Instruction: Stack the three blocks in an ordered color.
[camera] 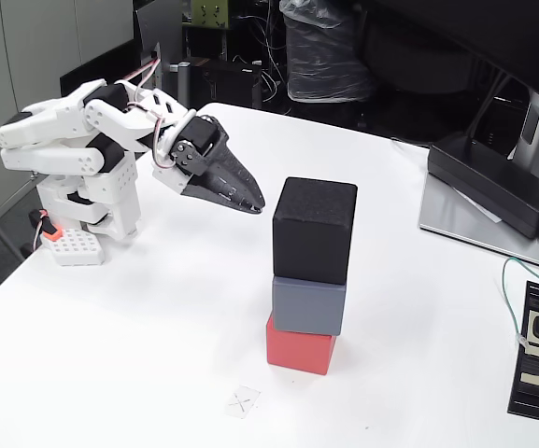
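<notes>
Three cubes stand in one stack near the middle of the white table [138, 317]. The red block [299, 349] is at the bottom, the slate grey block [308, 305] rests on it, and the black block [314, 230] sits on top, slightly larger-looking and a little offset. My gripper [253, 203] hangs to the left of the stack, level with the black block and clear of it by a small gap. Its dark fingers lie together at the tip with nothing between them.
The white arm base [82, 210] stands at the table's left edge. A long black power adapter [493, 182] lies on a monitor stand at the right. A black power strip [535, 350] with a green cable lies at the right front. A small taped cross [242, 402] marks the front.
</notes>
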